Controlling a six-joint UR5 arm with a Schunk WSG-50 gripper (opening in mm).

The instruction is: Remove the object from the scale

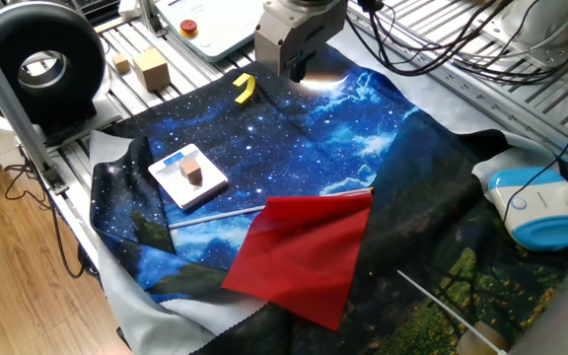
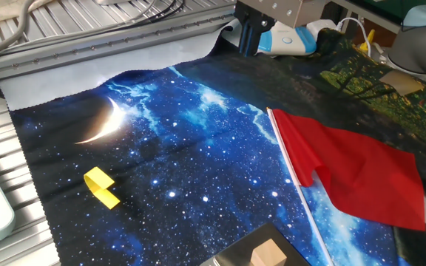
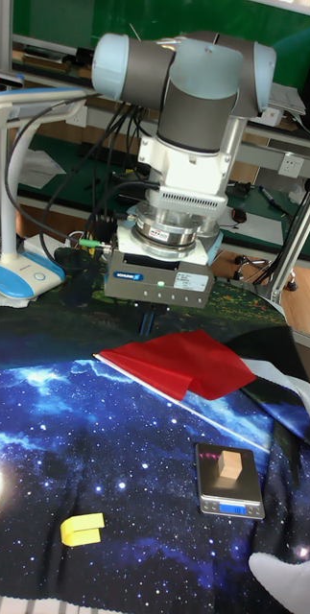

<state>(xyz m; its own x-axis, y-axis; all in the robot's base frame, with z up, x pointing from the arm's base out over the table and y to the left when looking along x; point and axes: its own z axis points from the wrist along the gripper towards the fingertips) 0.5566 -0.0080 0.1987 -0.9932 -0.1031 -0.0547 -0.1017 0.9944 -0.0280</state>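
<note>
The white scale (image 1: 206,185) with a blue strip lies on the starry cloth at the left, and the tiny brown object (image 1: 194,173) sits on top of it. Both show at the bottom edge of the other fixed view, scale (image 2: 234,258) and object (image 2: 267,255), and in the tall view, scale (image 3: 212,482) and object (image 3: 231,464). My gripper (image 1: 297,71) hangs high over the cloth's far side, well away from the scale. Its dark fingers look closed together with nothing held. It also appears as the gripper (image 2: 248,38) at the top.
A red cloth sheet (image 1: 309,256) on a thin rod lies right of the scale. A yellow curved piece (image 1: 245,89) sits near the cloth's far edge. Two pale wooden blocks (image 1: 151,69) stand beyond it. A blue-white device (image 1: 535,207) is at the right.
</note>
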